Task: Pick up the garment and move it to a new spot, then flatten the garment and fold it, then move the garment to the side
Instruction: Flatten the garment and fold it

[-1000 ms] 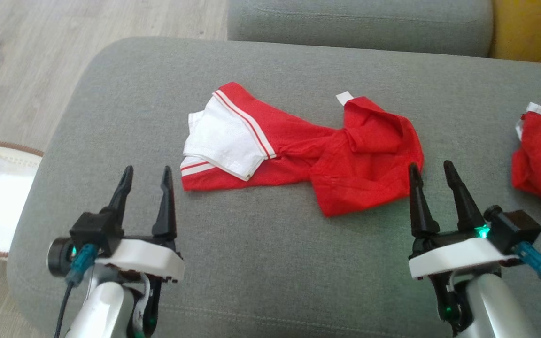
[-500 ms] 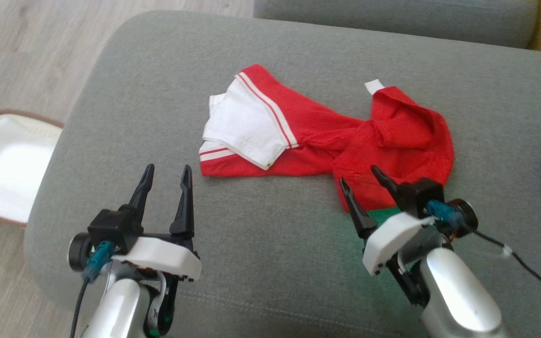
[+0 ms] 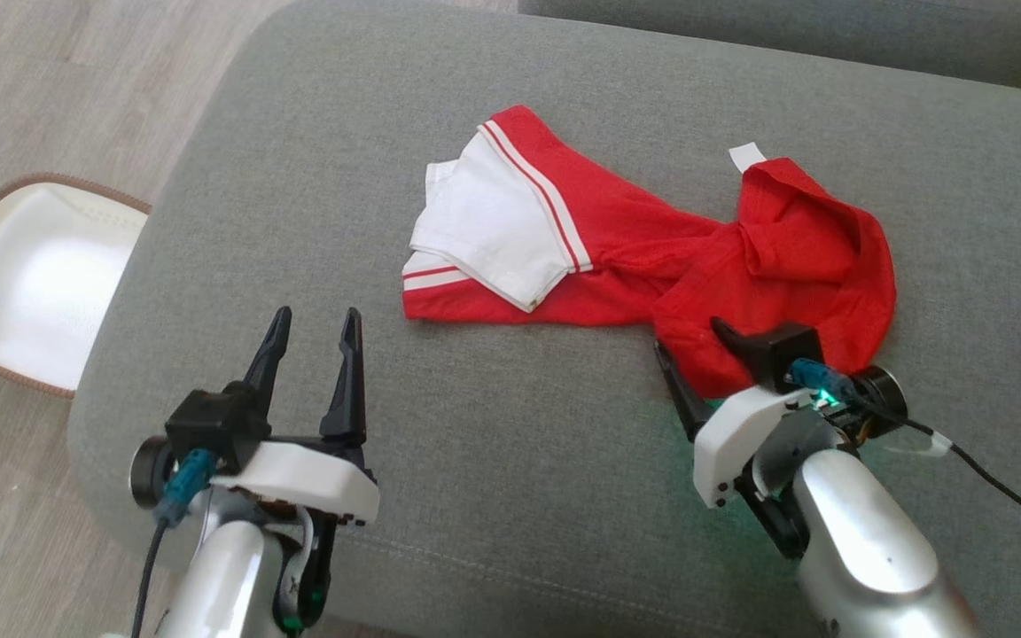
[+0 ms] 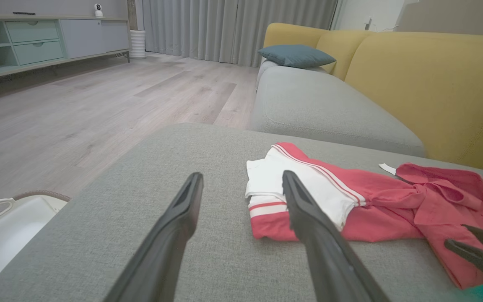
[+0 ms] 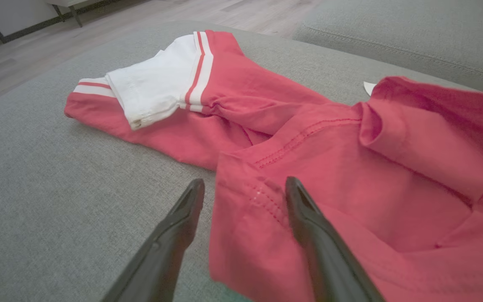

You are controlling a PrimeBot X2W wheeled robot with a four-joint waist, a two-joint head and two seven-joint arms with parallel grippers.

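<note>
The garment [image 3: 652, 257] is a crumpled red piece with a white, red-striped end [image 3: 493, 226], lying across the grey cushion [image 3: 510, 496]. My right gripper [image 3: 692, 341] stands open at the garment's near right corner, one finger on the red cloth and one on the cushion beside its edge. In the right wrist view that gripper [image 5: 243, 188] straddles the hem of the garment [image 5: 350, 167]. My left gripper [image 3: 314, 323] is open over bare cushion, short of the white end. From the left wrist, that gripper [image 4: 241, 184] points just left of the garment [image 4: 350, 201].
A white basket [image 3: 27, 283] with a brown rim sits on the wooden floor left of the cushion. A second grey cushion [image 3: 794, 35] lies behind. A yellow sofa back [image 4: 426, 79] and a teal pillow [image 4: 296, 55] stand farther off.
The camera has swung, shifting the whole picture. My right gripper has turned and come forward onto the garment's near right corner. The left arm holds its pose.
</note>
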